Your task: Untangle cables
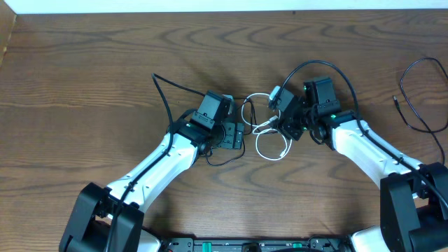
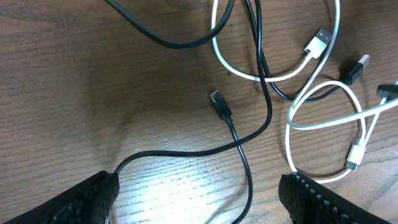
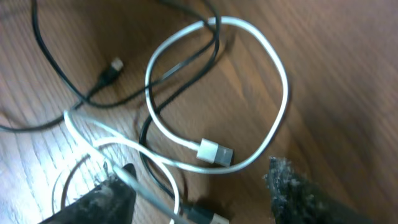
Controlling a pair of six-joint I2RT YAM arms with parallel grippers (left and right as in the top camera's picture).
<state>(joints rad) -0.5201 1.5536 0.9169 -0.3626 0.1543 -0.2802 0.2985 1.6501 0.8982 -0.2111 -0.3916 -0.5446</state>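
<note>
Tangle at the middle of the table (image 1: pixel 84 84), one arm on each side.
The left gripper (image 2: pixel 199 193) hangs wide and empty over the black cable (image 2: pixel 225 113), probably choosing a strand. The white cable (image 3: pixel 283 81) loops across it. The right gripper (image 3: pixel 199 186) stands parted, with white cord against one finger and nothing clamped. No container is visible.

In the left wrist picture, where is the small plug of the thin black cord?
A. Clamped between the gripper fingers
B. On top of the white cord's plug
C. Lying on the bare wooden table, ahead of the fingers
C: the thin black cord's plug lies alone on the brown wooden table, apart from the thin white cord and beyond the open left gripper.
</note>
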